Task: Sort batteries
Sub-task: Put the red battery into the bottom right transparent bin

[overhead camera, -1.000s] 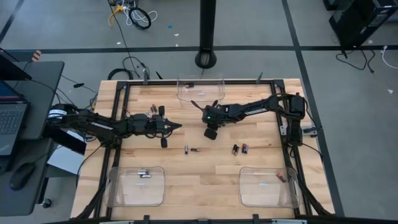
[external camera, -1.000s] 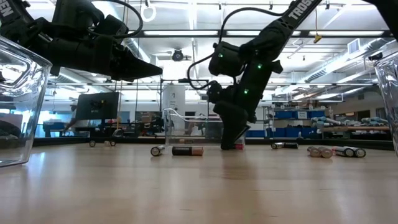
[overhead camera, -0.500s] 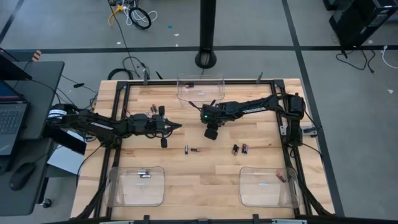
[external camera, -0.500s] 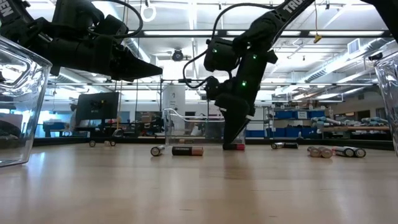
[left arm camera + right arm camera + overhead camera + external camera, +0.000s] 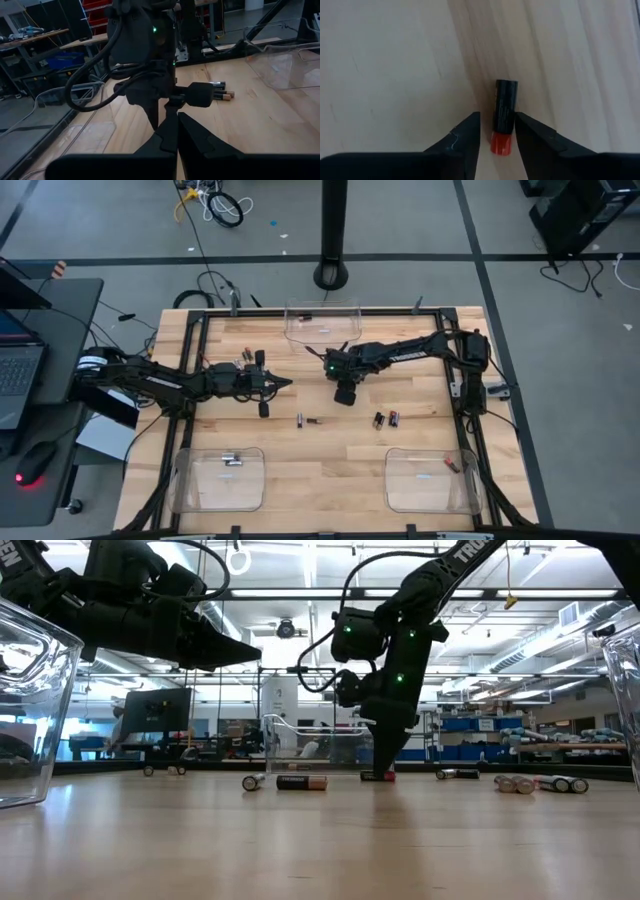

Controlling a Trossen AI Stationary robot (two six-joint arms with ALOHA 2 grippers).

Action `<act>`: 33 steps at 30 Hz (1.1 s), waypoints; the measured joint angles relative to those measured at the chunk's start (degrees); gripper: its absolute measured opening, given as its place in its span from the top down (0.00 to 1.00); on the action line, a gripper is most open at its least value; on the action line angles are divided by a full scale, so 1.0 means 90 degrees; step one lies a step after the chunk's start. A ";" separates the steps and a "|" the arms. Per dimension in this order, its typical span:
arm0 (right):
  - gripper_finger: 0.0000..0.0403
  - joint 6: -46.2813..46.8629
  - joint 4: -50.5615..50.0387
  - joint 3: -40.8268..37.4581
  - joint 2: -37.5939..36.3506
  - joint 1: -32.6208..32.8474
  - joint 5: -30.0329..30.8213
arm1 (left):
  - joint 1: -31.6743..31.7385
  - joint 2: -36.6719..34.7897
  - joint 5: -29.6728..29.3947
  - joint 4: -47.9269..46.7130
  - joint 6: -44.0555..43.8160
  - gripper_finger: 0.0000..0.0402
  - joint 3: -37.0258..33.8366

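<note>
A small black battery with a red end (image 5: pixel 504 117) lies flat on the wooden table, and also shows in the low view (image 5: pixel 378 776). My right gripper (image 5: pixel 496 131) points down over it near the table's middle (image 5: pixel 385 762). It is open, with one finger close on each side of the battery's red end. In the high view the right gripper (image 5: pixel 344 385) hides this battery. My left gripper (image 5: pixel 287 383) is shut and empty, held above the table left of centre. Its shut fingers show in the left wrist view (image 5: pixel 176 131).
Loose batteries lie near the middle (image 5: pixel 300 420) (image 5: pixel 315 421) and to the right (image 5: pixel 378 420) (image 5: pixel 393 418). A clear bin (image 5: pixel 322 320) stands at the far edge. Two clear bins stand at the near edge (image 5: pixel 195 480) (image 5: pixel 410 485), each holding a battery (image 5: pixel 232 460) (image 5: pixel 452 465).
My right gripper has shifted slightly toward the table's right edge and tipped from slanting to nearly upright over the red-ended battery. The battery has stayed where it was.
</note>
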 joint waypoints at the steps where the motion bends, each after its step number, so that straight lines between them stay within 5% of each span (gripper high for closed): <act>1: 0.69 0.0000 0.0092 -0.0027 0.0035 -0.0024 0.0001 | 0.0000 0.0000 0.0000 0.0000 0.0000 0.97 -0.0002; 14: 0.85 -0.0143 0.0114 -0.0175 -0.0015 -0.0060 -0.0122 | -0.0002 0.0000 0.0000 -0.0007 -0.0003 0.97 -0.0002; 25: 0.84 -0.0214 -0.0358 -0.0203 -0.0449 0.0290 -0.0174 | -0.0002 0.0000 0.0000 -0.0005 -0.0007 0.97 -0.0002; 33: 0.83 0.0208 -0.1132 -0.0199 -0.1550 0.0863 -0.0174 | -0.0002 0.0000 0.0000 -0.0005 -0.0007 0.97 -0.0002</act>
